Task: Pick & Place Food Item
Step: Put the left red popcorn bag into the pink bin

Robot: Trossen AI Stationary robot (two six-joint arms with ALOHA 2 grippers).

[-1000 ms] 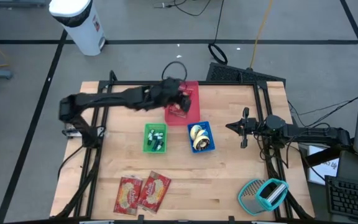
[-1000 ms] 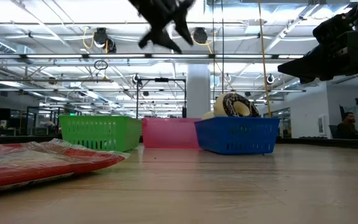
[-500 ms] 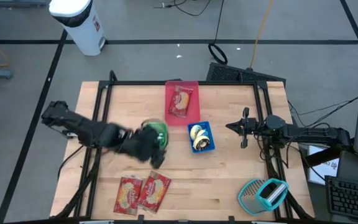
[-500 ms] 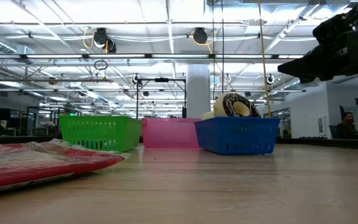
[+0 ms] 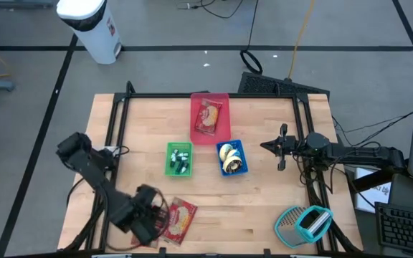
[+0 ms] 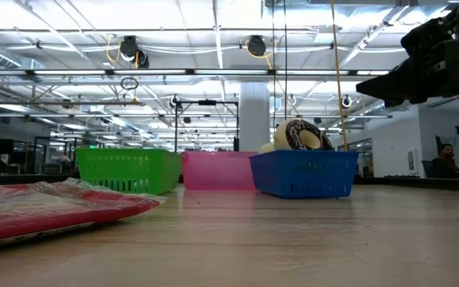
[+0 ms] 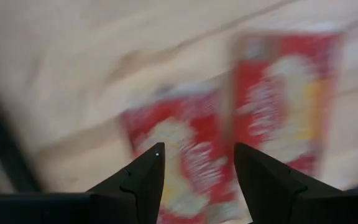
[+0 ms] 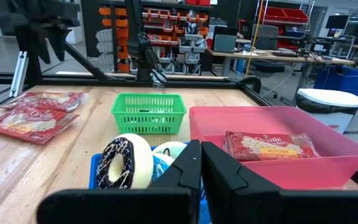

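Left gripper (image 5: 149,222) hovers open and empty over two flat red popcorn packets (image 5: 165,221), apparently lining up the next pick; right gripper (image 5: 281,147) parked, closed.

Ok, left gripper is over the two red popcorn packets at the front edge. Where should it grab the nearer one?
Come straight down on the left packet with the open left gripper and pinch an outer edge: it lies flat, edge against the other packet.

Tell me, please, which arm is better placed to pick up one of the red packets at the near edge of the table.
The left. Its end effector hangs open directly over the red packets, pointing down. The right end effector waits shut beside the blue basket, far from the packets.
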